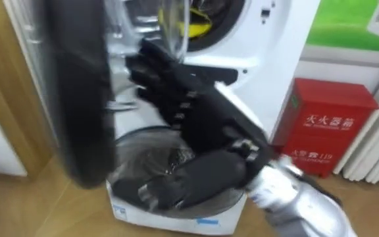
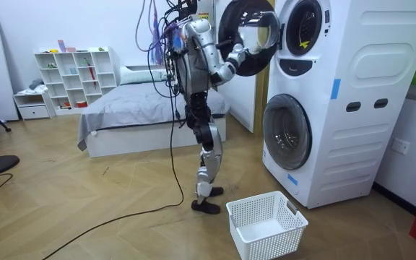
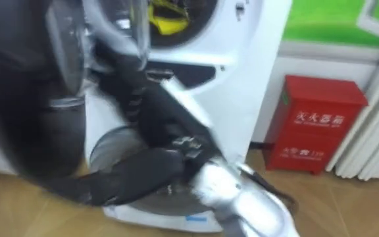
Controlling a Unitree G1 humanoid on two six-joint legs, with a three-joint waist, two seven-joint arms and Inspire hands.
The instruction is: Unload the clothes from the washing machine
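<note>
right hand: reaching up and left with fingers stretched apart, gripping nothing, fingertips lying beside the open door of the upper washing machine. yellow clothes: lying far inside the drum, past the fingertips; probably handling light, soft and limp, so bunching a loose fold near the opening is looking safest.

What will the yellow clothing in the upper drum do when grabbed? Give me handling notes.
The yellow clothing lies bunched in the upper drum, so it is probably floppy and will sag from a grasp. It looks thin, so likely light. A trailing end might catch on the drum's rim.
</note>
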